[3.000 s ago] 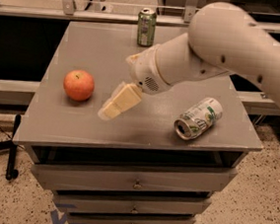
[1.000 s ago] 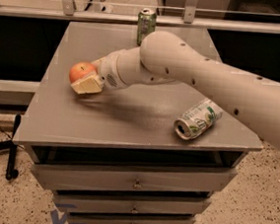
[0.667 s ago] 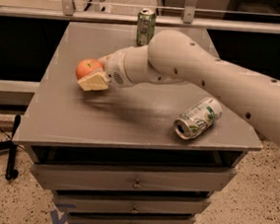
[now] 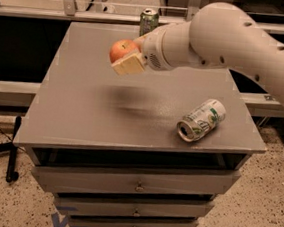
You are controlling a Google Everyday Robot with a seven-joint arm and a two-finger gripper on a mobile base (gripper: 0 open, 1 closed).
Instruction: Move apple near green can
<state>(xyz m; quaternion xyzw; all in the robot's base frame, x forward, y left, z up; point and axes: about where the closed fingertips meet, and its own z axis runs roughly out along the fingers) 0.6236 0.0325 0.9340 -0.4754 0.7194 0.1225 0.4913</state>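
Observation:
My gripper (image 4: 128,55) is shut on the orange-red apple (image 4: 121,48) and holds it in the air above the middle back of the grey cabinet top (image 4: 82,110). One pale finger (image 4: 128,64) presses on the front of the apple; the other is hidden behind it. The green can (image 4: 149,21) stands upright at the back edge of the top, just behind and to the right of the apple. A shadow of the apple falls on the top below it.
A white-silver can with green leaf marks (image 4: 200,120) lies on its side near the front right of the top. My big white arm (image 4: 239,42) reaches in from the right. Drawers (image 4: 135,185) are below. A rail and black gap lie behind the cabinet.
The gripper closed on the apple at the left of the top, lifted it off, and carried it up and to the right toward the green can.

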